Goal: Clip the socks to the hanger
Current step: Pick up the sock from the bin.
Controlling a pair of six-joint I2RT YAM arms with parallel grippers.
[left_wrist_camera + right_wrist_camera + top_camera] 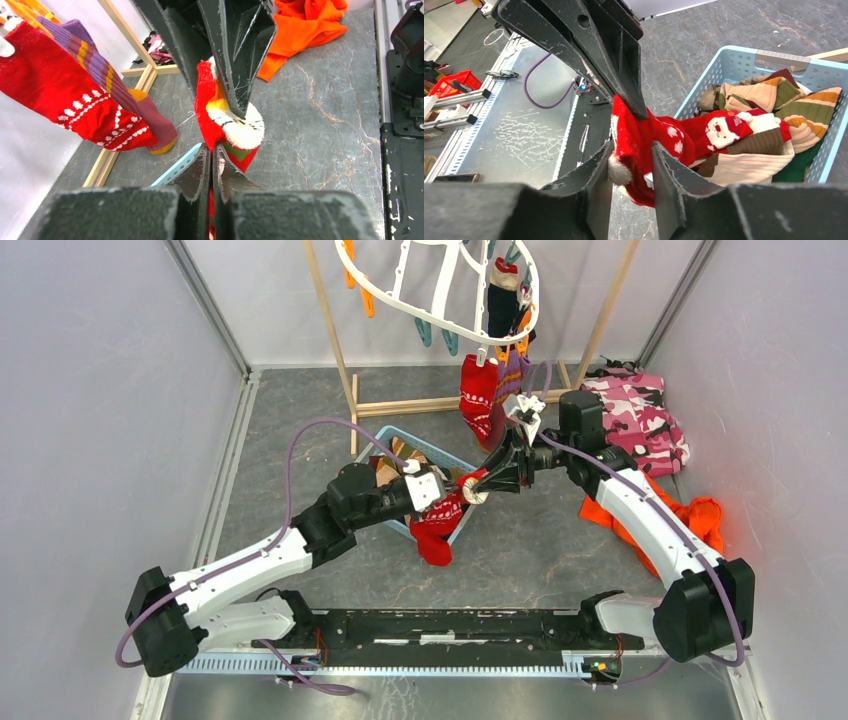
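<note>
One red, white-patterned fabric sock (pixel 434 528), two grippers.
My left gripper (pixel 212 150) clamps it; my right gripper (pixel 632 148) straddles it, jaws apart.

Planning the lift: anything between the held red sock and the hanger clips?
Partly: the hung red sock and purple sock dangle from the hanger's near rim, between it and the held sock. Teal clips further left look clear.

- Pinches a red sock (pixel 210 120) at centre in the left gripper (pixel 212 165), jaws pressed together at 6 o'clock.
- Meets the right gripper (pixel 217 100) from 12 o'clock, fingers either side of it.
- Shows a patterned sock (pixel 60 100) at 9 o'clock and an orange cloth (pixel 300 30) at 1 o'clock.
</note>
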